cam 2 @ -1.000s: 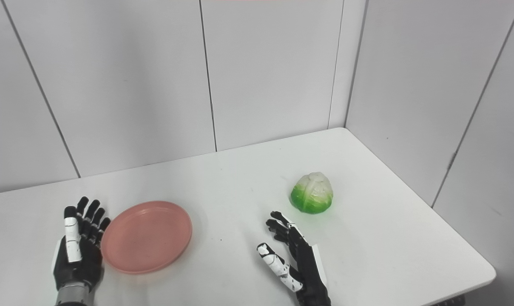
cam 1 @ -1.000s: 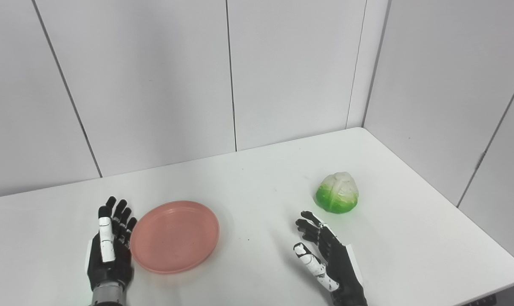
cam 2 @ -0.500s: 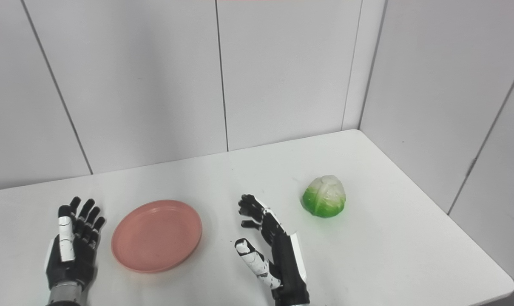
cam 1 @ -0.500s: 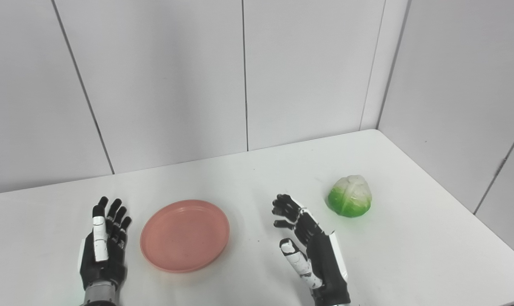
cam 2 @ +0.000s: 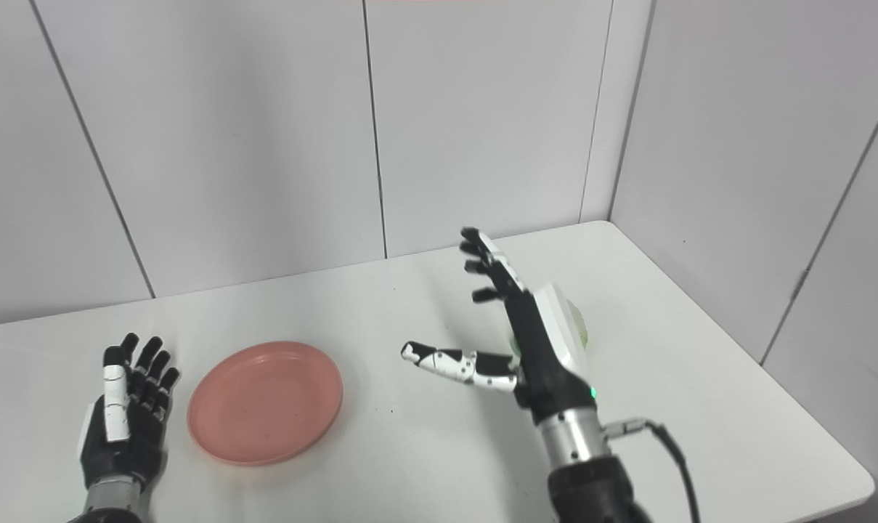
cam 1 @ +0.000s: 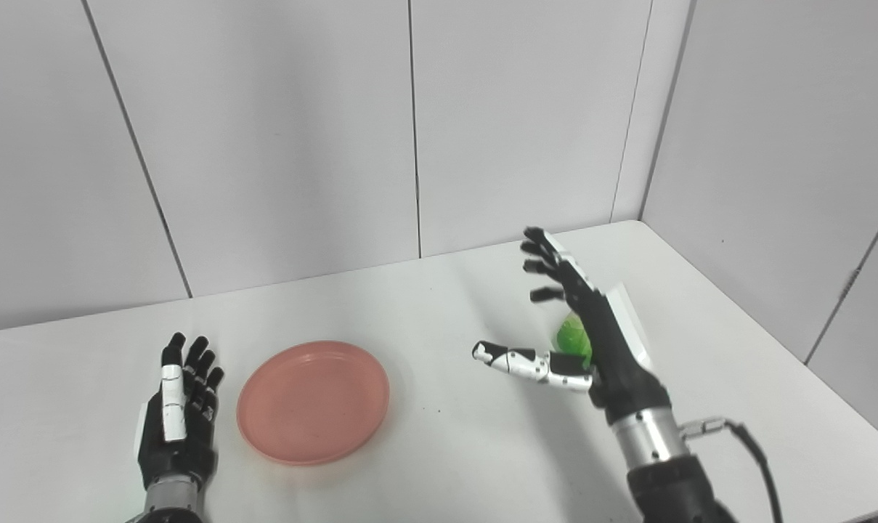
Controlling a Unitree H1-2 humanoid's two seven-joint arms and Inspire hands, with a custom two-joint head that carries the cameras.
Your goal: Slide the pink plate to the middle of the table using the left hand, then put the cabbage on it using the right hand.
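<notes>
Bright, even, diffuse light is seen across both views, apparently from overhead. The white table [cam 1: 439, 450] is lit close to washout, and a soft sheen is noted toward 12 o'clock along its far edge. Shadows are kept faint: a pale one is cast at 3 o'clock of the plate [cam 1: 313, 402], another, broader and soft-edged, under the raised right hand [cam 1: 591, 341]. A green tint is thrown on that hand's palm side by the cabbage [cam 1: 574, 338]. Focus is held fairly sharp; motion blur is seen on the raised right hand and forearm. Panel seams are shown leaning outward near the edges.
</notes>
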